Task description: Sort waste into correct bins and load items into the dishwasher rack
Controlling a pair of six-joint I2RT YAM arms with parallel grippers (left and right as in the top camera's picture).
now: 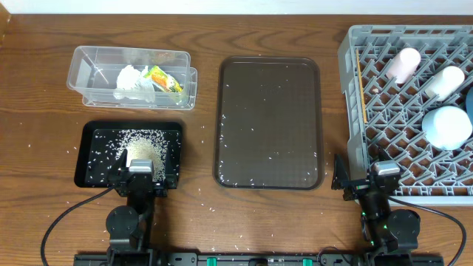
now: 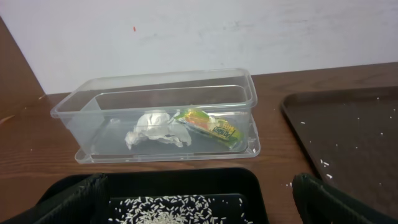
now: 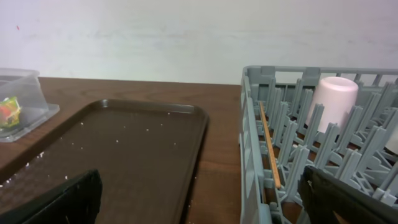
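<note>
The rice heap [image 1: 137, 150] lies in the black tray [image 1: 94, 177], also seen in the left wrist view [image 2: 168, 213]. The white napkin [image 1: 133, 80] and yellow-green wrapper [image 1: 165, 80] lie in the clear tub [image 1: 81, 74], as in the left wrist view [image 2: 155, 129]. The grey rack [image 1: 355, 89] holds the pink cup [image 1: 400, 64], white cup [image 1: 443, 81], light blue bowl [image 1: 446, 126], chopsticks [image 1: 361, 85] and an edge of the dark blue plate [image 1: 468, 103]. My left gripper [image 2: 199, 202] is open and empty above the black tray. My right gripper [image 3: 199, 199] is open and empty at the rack's front left corner.
The dark brown serving tray [image 1: 270, 122] lies in the middle with scattered rice grains on it. Loose grains dot the table around the black tray. The rack [image 3: 249, 124] and pink cup [image 3: 334, 99] show in the right wrist view.
</note>
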